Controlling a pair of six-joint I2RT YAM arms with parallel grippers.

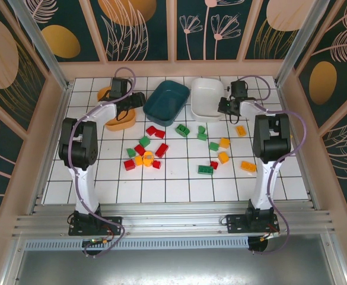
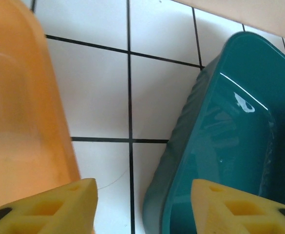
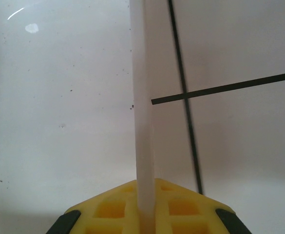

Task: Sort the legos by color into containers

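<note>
Jaws of the right gripper (image 3: 144, 197) are seen clamped on the thin wall of the white tub (image 3: 141, 97), at its right-hand rim near the far edge of the counter (image 1: 179, 184). The jaws of the left gripper (image 2: 143, 200) are held partly open with nothing between them, one finger over the orange tub (image 2: 20, 107) and the other over the dark teal tub (image 2: 230, 141), bare tile showing in the gap. The legos (image 1: 145, 155) are scattered across the middle of the counter, red, green and orange-yellow mixed, with a tight cluster to the left and looser pieces to the right. None can be made out inside the teal or white tub. The step in hand is judged to be a placing of the containers rather than any sorting: the white tub appears to be gripped so that it can be dragged or steadied. Sorting itself is judged not yet begun. For the next move, the tub would need to be shifted without being tipped on its thin rim, then released; the left jaws would need to be brought to the tubs to straighten them
</note>
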